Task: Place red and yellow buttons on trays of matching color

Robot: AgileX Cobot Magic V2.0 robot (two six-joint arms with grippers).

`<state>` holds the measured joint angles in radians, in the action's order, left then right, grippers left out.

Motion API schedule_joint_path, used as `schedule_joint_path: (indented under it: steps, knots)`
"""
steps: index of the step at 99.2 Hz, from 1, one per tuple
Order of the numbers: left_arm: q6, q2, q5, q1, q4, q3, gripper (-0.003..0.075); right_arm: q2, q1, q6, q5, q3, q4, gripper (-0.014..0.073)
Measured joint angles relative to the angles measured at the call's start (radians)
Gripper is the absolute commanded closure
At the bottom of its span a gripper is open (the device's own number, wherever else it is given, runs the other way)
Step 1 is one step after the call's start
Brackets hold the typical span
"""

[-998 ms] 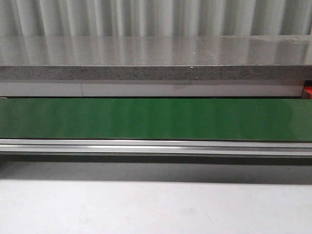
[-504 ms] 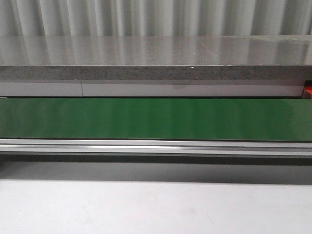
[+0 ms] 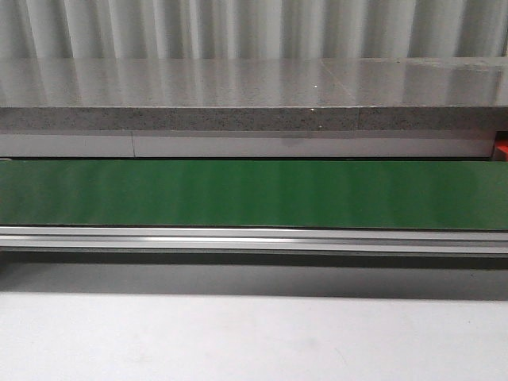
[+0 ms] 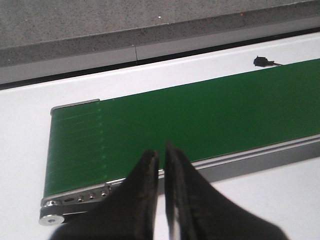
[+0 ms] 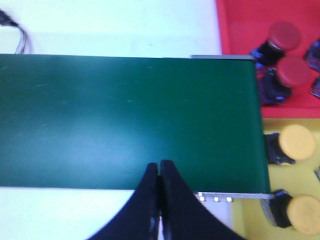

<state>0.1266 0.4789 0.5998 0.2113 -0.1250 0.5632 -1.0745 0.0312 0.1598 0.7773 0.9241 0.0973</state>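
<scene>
Front view: the green belt (image 3: 254, 194) ran across the frame with nothing on it. An aluminium rail (image 3: 254, 239) lay along its near edge and a grey stone ledge (image 3: 254, 95) stood behind it. A sliver of red (image 3: 502, 148) showed at 3 o'clock; what it belonged to could not be told. Neither arm, no button and no tray appeared here.

Left wrist view: the left gripper (image 4: 161, 160) hung over the near edge of the belt, close to the belt's end roller (image 4: 52, 218). Its fingers stood nearly together with only a thin slit between them, and held nothing. A small black fitting (image 4: 260, 61) sat on the white table (image 4: 30, 130) at 1 o'clock. No buttons were visible.

Right wrist view: the right gripper (image 5: 159, 170) was closed tip to tip and empty, poised above the belt's near edge. Beyond the belt's end, at 2 o'clock, the red tray (image 5: 235, 30) held the red buttons (image 5: 285, 36), at least two of them. At 4 o'clock the yellow tray (image 5: 300, 180) held two yellow buttons (image 5: 296, 142). All visible buttons lay in matching trays.

Handling judgement: the buttons looked rigid, light and hard-shelled, with smooth domed caps likely to slip. The square-sided lower body appeared the surer place to pinch, the fingers being opened first.
</scene>
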Motion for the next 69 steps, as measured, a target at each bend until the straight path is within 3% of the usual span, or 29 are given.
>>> schedule_joint_path:
  steps: [15, 69]
  knots:
    - [0.000, 0.000, 0.000, 0.000, 0.000, 0.000, 0.0726, 0.003, 0.071, -0.013, -0.014, 0.000, -0.002, 0.0658]
    - [0.000, 0.000, 0.000, 0.000, 0.000, 0.000, 0.0726, 0.202, 0.074, -0.016, -0.062, -0.121, 0.061, 0.0661]
